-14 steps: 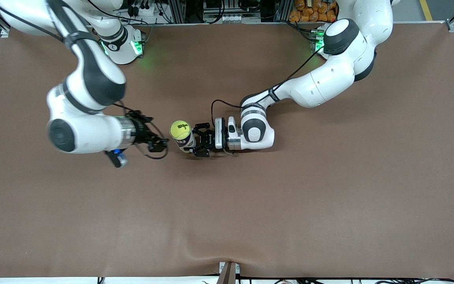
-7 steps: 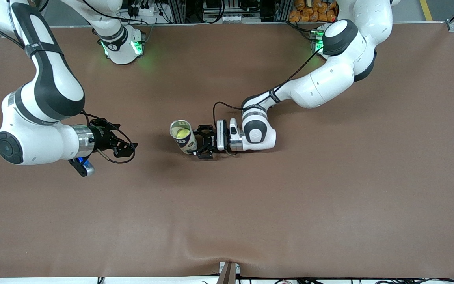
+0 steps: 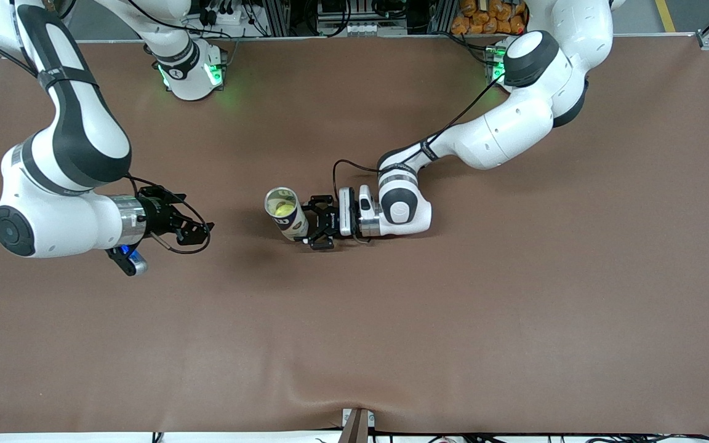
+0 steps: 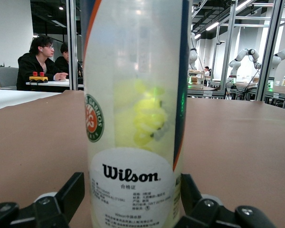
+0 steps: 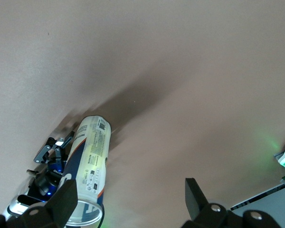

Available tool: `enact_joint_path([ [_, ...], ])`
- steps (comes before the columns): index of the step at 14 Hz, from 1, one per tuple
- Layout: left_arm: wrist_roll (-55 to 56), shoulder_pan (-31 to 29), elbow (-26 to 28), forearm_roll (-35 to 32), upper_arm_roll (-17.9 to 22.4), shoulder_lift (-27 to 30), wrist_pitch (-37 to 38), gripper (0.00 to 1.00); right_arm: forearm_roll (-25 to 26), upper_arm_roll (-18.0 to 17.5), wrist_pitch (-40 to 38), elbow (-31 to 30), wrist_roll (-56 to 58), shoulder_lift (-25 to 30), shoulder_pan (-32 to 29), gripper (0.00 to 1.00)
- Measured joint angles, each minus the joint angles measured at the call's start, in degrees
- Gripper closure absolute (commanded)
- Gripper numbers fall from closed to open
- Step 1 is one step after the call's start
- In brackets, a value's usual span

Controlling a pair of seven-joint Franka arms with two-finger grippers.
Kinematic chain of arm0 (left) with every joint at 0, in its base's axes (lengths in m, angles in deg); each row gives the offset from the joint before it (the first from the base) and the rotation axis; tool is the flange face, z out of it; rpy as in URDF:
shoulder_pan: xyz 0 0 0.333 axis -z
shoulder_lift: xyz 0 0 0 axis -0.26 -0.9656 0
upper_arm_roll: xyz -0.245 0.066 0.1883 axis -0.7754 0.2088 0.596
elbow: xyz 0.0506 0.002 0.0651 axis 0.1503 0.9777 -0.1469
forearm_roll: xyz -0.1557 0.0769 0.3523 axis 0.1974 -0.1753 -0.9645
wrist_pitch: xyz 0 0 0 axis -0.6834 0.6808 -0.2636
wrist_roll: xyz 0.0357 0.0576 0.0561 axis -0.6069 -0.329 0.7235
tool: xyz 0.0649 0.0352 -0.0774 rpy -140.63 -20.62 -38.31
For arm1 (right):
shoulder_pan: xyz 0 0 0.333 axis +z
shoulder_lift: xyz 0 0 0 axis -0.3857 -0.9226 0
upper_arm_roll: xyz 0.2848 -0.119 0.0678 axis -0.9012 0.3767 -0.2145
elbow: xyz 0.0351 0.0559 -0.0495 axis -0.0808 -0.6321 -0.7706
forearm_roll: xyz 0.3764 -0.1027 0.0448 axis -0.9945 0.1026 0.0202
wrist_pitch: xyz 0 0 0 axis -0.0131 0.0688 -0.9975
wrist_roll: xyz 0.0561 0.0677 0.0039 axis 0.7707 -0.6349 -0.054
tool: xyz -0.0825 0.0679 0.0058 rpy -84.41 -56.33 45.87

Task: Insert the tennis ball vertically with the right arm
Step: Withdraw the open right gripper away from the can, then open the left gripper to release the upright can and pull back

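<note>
Yellow tennis ball (image 3: 280, 208) sits half-hidden inside my upright tube (image 3: 286, 213); left gripper (image 3: 316, 223) has loosened beside it, right gripper (image 3: 197, 229) empty, jaws wide, withdrawn toward its table (image 3: 391, 344) end.

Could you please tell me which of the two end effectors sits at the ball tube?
The left end effector, its fingers astride the upright clear plastic tube holding the yellow ball; the right end effector waits apart, empty.

The left arm reaches in low near the tabletop's middle, its left end effector (image 3: 309, 224) horizontal, fingers (image 4: 69, 197) spread apart. The right arm bends at the elbow toward its end of the tabletop, its right end effector (image 3: 202, 229) empty, fingers (image 5: 195, 195) wide
</note>
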Motion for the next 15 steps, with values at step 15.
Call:
enact_joint_path([
  [15, -0.02, -2.92, 4.67, 0.20, 0.03, 1.96, -0.15, 0.00, 3.32, -0.44, 10.40, -13.96, 9.34, 8.77, -1.14, 0.00],
])
